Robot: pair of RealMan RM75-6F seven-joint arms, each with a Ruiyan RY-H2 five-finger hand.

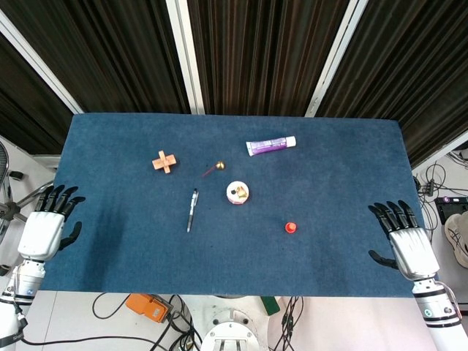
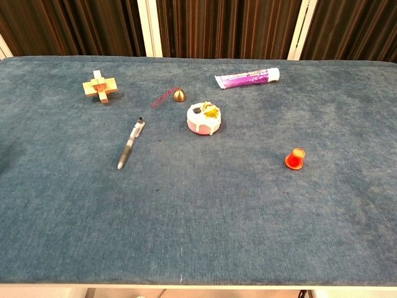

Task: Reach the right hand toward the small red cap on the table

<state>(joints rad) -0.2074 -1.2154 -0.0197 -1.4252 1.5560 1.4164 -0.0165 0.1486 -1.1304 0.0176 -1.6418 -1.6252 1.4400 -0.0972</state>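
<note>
The small red cap [image 1: 291, 227] stands alone on the blue table cloth [image 1: 344, 183], right of centre; the chest view shows the red cap [image 2: 295, 158] too. My right hand [image 1: 406, 238] hovers at the table's right edge, well to the right of the cap, fingers spread and holding nothing. At the left edge my left hand [image 1: 47, 223] is likewise spread and empty. Neither hand appears in the chest view.
A pen [image 1: 192, 210], a wooden cross puzzle [image 1: 164, 161], a small brass bell [image 1: 219, 166], a pink round cake toy [image 1: 238, 193] and a purple tube [image 1: 270, 145] lie left of and behind the cap. Cables and an orange box [image 1: 145, 307] lie below the table.
</note>
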